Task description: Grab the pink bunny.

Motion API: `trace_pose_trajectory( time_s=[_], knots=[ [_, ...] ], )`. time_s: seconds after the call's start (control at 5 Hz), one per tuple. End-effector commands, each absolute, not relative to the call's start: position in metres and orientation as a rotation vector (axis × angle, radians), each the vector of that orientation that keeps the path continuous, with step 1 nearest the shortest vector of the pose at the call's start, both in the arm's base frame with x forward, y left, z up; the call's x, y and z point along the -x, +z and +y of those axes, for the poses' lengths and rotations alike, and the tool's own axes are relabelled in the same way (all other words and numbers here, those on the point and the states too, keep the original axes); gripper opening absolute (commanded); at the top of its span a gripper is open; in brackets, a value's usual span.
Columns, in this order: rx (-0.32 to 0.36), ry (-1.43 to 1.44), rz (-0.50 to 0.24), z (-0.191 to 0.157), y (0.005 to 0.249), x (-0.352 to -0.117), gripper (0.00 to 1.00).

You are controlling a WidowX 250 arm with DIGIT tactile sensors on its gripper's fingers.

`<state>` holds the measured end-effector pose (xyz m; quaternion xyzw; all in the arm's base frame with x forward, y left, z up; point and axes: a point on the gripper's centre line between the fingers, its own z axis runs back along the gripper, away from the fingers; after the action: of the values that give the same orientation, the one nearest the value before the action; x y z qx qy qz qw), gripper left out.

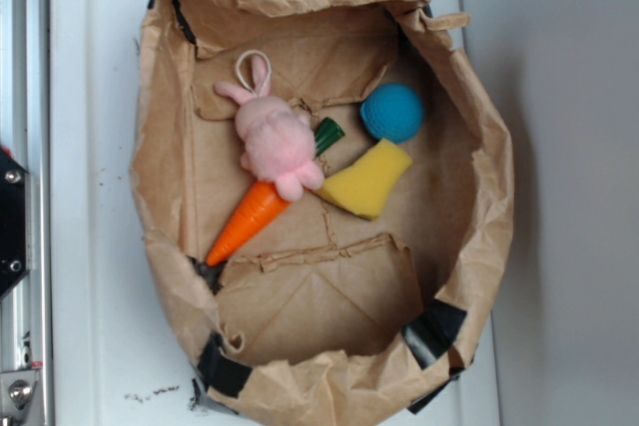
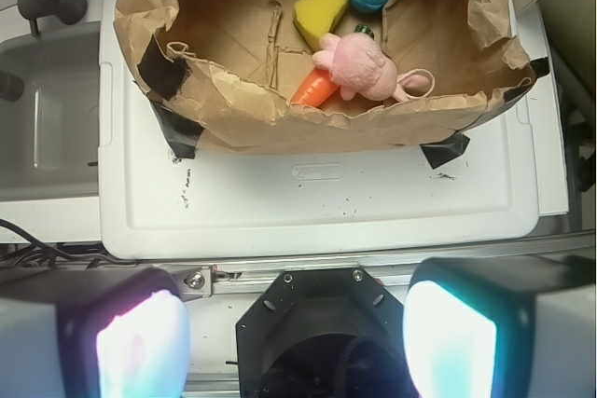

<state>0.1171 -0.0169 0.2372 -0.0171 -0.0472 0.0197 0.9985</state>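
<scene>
My end effector [image 2: 297,337] sits nearest the wrist lens, pads spread and empty, back over the white counter [image 2: 326,202]. The pink bunny [image 2: 362,68] lies well ahead in the paper bag [image 2: 233,118], across the carrot [image 2: 315,89]. The exterior view shows its ears-to-feet axis, slanting toward the bag's far left corner.

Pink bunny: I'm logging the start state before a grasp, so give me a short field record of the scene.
target: pink bunny, lying across the carrot
cord loop: free, toward the bag's back wall
neighbours: yellow sponge and blue ball, only the ball apart from the bunny
container: brown paper bag, walls rolled down, on a white lid
gripper: open, fingers empty, far from the bag
</scene>
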Motion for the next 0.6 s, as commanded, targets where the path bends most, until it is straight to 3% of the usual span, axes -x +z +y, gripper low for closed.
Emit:
trace_pose_trajectory(
  time_s=[0.0, 0.4],
  knots=[
    [0.034, 0.039, -0.094, -0.017, 0.237, -0.117, 1.00],
    [0.031, 0.248, -0.065, -0.029, 0.227, -0.191, 1.00]
  ],
)
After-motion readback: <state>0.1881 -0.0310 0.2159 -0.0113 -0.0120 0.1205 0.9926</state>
